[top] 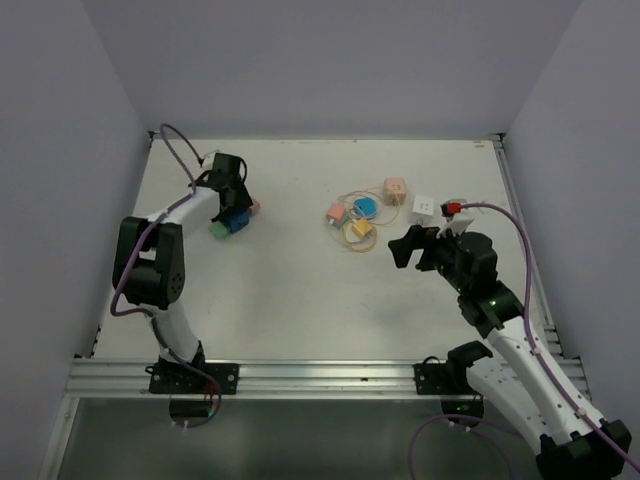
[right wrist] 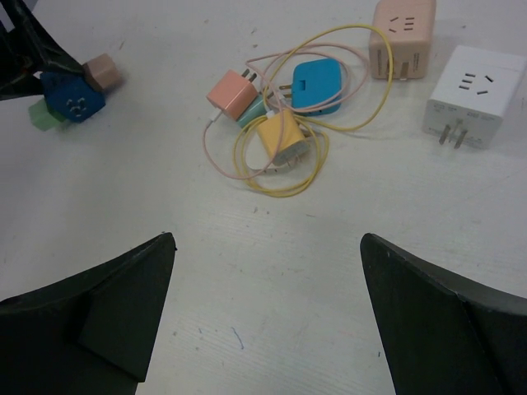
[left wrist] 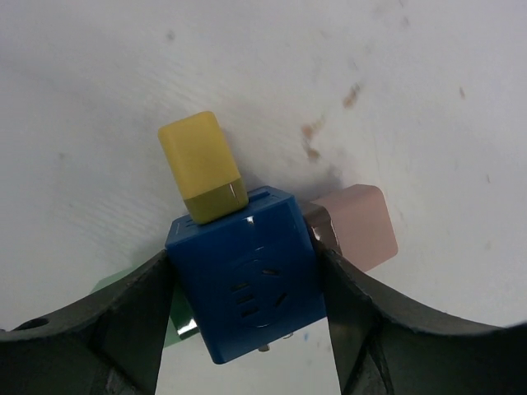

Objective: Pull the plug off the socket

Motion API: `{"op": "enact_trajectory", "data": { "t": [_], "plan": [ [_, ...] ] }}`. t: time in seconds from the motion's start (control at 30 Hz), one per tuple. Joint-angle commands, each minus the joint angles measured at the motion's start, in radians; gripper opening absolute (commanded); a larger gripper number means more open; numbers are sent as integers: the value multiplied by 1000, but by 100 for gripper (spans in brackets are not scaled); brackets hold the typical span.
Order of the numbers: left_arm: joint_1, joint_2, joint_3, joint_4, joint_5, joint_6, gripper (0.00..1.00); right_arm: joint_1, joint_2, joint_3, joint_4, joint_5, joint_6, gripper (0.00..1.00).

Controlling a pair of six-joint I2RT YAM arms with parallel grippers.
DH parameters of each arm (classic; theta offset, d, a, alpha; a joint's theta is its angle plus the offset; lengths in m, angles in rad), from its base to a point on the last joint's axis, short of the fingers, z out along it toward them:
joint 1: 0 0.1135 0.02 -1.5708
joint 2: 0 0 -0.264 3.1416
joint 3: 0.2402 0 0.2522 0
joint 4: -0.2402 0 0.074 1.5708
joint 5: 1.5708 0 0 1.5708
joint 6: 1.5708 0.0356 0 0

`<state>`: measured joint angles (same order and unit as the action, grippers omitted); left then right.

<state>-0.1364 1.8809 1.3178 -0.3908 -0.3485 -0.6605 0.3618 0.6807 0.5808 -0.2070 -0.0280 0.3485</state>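
A blue cube socket sits between the fingers of my left gripper, which is shut on its two sides. A yellow plug sticks out of its far face. A pink plug sits on its right side and a green plug shows at its left. In the top view the left gripper is at the table's far left over the socket. My right gripper hangs open above bare table, far from the socket.
A tangle of pink and yellow cables with pink, blue and yellow chargers lies mid-table. An orange cube socket and a white cube socket stand beside it. Walls enclose the table on three sides.
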Motion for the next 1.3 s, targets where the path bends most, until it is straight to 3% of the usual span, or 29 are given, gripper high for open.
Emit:
{"op": "enact_trajectory", "data": {
  "t": [0.0,0.17,0.27,0.5,0.87,1.03,1.27],
  "plan": [
    [-120,-130,-138,75,143,156,33,5,10,-4,73,-70,-5,99],
    [-236,-273,-330,170,319,168,32,6,83,2,93,-199,17,99],
    [-305,-348,-445,222,381,196,25,6,141,14,86,-320,50,99],
    [-396,-479,-537,263,453,231,20,23,325,-44,266,-561,315,96],
    [-419,-608,-606,300,477,200,0,193,580,-96,629,-494,535,92],
    [-430,-655,-629,310,493,197,0,256,709,-70,756,-471,580,88],
    [-431,-721,-655,294,494,194,0,282,838,-39,873,-472,612,74]
  ]
}}
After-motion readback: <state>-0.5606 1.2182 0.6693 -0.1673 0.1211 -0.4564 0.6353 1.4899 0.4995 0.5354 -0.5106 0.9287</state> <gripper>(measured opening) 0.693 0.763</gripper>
